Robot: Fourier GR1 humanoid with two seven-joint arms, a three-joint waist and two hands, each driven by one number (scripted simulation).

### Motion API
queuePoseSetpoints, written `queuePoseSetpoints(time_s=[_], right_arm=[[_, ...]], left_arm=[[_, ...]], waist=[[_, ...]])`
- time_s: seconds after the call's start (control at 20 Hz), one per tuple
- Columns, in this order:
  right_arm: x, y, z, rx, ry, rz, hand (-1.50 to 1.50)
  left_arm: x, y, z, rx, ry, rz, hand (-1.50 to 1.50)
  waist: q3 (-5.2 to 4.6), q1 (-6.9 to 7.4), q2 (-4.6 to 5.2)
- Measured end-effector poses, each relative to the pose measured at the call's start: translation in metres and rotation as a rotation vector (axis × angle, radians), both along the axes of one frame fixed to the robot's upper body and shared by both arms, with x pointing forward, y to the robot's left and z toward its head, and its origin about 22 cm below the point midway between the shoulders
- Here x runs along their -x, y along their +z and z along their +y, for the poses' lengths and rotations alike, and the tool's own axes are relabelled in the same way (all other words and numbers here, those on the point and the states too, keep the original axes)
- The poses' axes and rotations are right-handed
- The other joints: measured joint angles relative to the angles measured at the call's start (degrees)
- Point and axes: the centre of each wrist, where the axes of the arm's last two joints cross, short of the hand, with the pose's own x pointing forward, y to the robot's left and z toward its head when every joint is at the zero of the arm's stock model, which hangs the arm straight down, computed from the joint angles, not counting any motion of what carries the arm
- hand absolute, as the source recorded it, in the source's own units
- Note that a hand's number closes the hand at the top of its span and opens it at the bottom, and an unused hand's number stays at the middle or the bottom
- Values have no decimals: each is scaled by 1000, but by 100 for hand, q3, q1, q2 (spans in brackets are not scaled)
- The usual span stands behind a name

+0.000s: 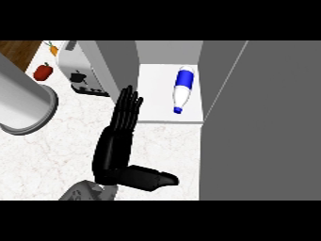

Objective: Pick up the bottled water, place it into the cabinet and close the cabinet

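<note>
The bottled water, white with a blue band and blue cap, lies on its side on the white floor of the cabinet, cap toward me. A grey door panel stands wide at the right and a narrower grey panel at the left. My left hand is open in the middle of the view, fingers straight and pointing away. Its fingertips reach the lower edge of the left panel and its thumb sticks out to the right. The hand holds nothing and sits left of the bottle, apart from it.
A white toaster stands left of the cabinet, with a red pepper and a carrot to the left of it. A big pale grey cylinder slants across the left side. White marble counter spreads in front.
</note>
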Motion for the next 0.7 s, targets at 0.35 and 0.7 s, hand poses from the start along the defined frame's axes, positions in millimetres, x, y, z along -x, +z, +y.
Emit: queuePoseSetpoints(time_s=[0.35,0.7], right_arm=[[-2,-6,25,-48,152,81,150],[-8,-7,56,-105,257,103,150]], left_arm=[[33,1,30,3,28,-9,-150],[57,-3,58,6,58,-5,-150]], waist=[[-5,-13,1],[-21,-24,-12]])
